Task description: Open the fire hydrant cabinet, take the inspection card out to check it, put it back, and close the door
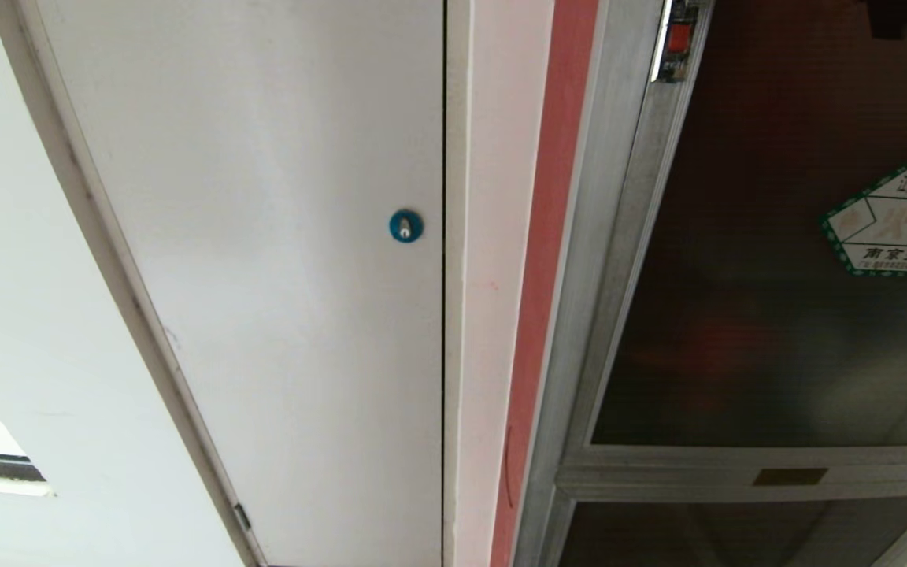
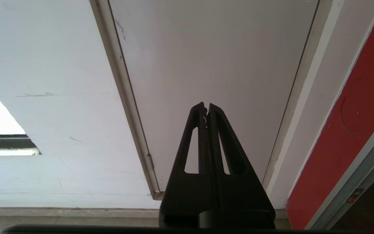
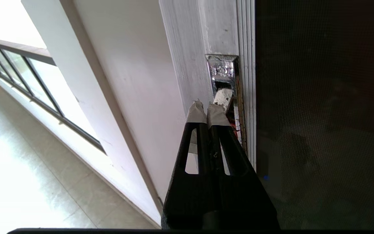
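White wall fills our left, where a white-grey panel (image 1: 264, 276) carries a blue lock (image 1: 405, 226); right of it stands the fire hydrant cabinet (image 1: 579, 299), the door (image 1: 776, 260) shut. Our right gripper (image 3: 207, 109), closed and empty, points at the latch (image 3: 224, 84) on its frame, just short of it. Our left gripper (image 2: 206, 107) hangs closed, empty, facing the panel.

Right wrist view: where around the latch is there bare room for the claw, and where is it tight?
Free: the bare silver frame beside the latch recess, bordered by the white wall. Tight: the shut right claw is already at the recess, hard against the door's dark glass.
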### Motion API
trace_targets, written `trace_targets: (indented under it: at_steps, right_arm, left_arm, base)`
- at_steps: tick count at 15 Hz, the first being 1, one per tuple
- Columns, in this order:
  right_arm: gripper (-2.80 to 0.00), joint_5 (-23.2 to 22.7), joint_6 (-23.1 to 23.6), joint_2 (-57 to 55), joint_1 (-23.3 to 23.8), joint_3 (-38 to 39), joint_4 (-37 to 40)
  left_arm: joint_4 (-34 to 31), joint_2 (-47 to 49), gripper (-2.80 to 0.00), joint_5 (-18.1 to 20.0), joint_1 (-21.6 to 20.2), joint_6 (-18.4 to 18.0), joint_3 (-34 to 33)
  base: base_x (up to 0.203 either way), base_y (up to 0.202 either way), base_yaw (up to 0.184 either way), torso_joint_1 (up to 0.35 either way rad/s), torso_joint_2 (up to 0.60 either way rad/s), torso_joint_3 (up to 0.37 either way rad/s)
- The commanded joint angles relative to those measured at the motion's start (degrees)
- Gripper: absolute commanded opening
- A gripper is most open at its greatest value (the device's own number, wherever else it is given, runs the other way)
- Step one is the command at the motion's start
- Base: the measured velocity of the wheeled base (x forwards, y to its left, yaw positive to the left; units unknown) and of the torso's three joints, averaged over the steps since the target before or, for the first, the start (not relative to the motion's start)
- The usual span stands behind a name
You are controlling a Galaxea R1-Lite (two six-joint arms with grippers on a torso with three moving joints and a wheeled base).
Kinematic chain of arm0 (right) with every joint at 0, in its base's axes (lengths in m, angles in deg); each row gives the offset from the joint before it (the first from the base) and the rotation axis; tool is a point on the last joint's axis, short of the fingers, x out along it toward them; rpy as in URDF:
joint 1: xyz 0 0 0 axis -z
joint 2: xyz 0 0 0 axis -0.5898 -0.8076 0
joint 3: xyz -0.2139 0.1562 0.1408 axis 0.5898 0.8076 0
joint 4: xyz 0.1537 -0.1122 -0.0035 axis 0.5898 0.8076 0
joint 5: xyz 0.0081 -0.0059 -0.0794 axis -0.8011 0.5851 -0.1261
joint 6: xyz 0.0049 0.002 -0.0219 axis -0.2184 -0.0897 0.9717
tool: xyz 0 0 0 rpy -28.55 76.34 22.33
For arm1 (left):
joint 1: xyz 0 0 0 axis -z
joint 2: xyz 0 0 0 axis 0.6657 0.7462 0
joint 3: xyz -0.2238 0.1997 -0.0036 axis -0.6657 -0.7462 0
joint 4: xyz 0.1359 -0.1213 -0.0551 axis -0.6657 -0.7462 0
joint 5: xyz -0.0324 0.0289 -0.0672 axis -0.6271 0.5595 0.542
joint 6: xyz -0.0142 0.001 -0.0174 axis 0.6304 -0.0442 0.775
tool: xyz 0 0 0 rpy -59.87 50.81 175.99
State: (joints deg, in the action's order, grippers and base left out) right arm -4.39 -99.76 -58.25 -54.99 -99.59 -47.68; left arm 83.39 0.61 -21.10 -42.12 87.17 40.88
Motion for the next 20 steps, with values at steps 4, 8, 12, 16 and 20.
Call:
trace_targets:
  at_steps: [4, 8, 12, 16, 20]
  right_arm:
    - [-2.80, -1.05, -0.06, -2.09, -0.66, -1.86, 0.31]
    - [-2.80, -1.04, -0.02, -2.82, -0.84, -2.38, 0.40]
    - [-2.80, -0.96, 1.08, -3.75, -0.75, -2.47, 0.50]
    - [-2.80, -0.87, 1.08, -4.10, -0.31, -2.39, 0.50]
    - [-2.80, -0.69, 1.08, -4.10, -0.14, -1.77, 0.67]
  left_arm:
    - [0.03, -0.01, -2.80, 0.02, 0.02, -0.01, -0.44]
    - [0.03, -0.01, -2.80, 0.02, 0.02, -0.01, -0.43]
    - [0.03, -0.01, -2.80, 0.02, 0.02, -0.01, -0.44]
    - [0.03, -0.01, -2.80, 0.02, 0.03, -0.01, -0.44]
    - [0.03, -0.01, -2.80, 0.02, -0.06, -0.01, -0.35]
  base:
    - [0.000, 0.000, 0.000, 0.000, 0.00, 0.000]
    - [0.000, 0.000, 0.000, 0.000, 0.00, 0.000]
    - [0.000, 0.000, 0.000, 0.000, 0.00, 0.000]
    - [0.000, 0.000, 0.000, 0.000, 0.00, 0.000]
    - [0.000, 0.000, 0.000, 0.000, 0.00, 0.000]
